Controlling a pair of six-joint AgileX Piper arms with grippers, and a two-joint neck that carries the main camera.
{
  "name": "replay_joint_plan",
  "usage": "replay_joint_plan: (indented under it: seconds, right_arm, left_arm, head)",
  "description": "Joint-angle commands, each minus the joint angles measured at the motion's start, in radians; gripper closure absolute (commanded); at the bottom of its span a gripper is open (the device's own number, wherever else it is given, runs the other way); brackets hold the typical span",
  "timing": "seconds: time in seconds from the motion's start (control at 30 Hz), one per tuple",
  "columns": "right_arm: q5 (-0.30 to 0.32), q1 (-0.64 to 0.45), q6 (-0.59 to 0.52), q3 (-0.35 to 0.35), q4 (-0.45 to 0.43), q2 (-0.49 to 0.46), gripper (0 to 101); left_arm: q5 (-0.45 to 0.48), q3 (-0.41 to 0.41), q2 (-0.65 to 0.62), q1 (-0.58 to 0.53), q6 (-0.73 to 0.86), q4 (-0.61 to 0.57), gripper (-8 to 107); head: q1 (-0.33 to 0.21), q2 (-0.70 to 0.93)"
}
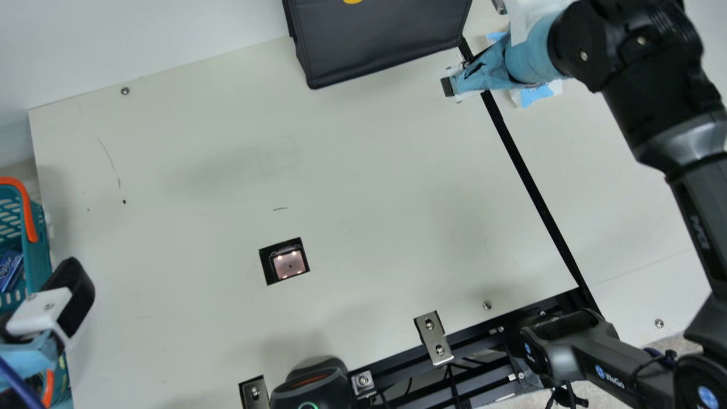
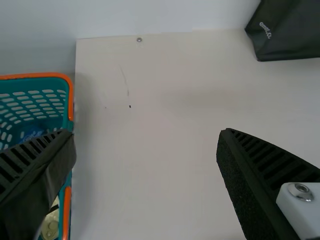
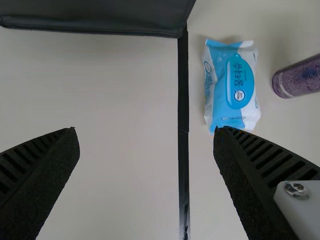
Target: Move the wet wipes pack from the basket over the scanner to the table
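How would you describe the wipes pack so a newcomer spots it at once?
Find the big dark bag, then the black strip running from its corner. Just right of that strip in the main view lies the wipes pack. It's flat, blue and white, unlike the round purple container beside it.

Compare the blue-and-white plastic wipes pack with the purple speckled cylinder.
The blue-and-white plastic wipes pack is roughly rectangular; the purple speckled cylinder is rounded. The pack has crinkled ends, while the cylinder has a smooth rim. Both are on the same side of the long black strip.
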Motion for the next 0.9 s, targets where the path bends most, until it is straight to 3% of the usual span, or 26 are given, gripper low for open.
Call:
replay_joint_plan:
  seconds: [0.0,0.33,0.87]
  right_arm:
    - [0.008,0.003,0.003,0.005,0.008,-0.038,6]
    - [0.048,0.023,0.02,0.04,0.03,-0.213,6]
    - [0.112,0.053,0.047,0.096,0.066,-0.493,6]
  left_arm:
    - [0.017,-0.013,-0.009,0.051,0.02,-0.009,9]
    - [0.102,-0.08,-0.058,0.226,0.114,-0.058,9]
    - [0.106,-0.081,-0.059,0.231,0.117,-0.061,9]
  head:
    - [-0.029,0.085]
    - [-0.029,0.318]
    - [-0.029,0.318]
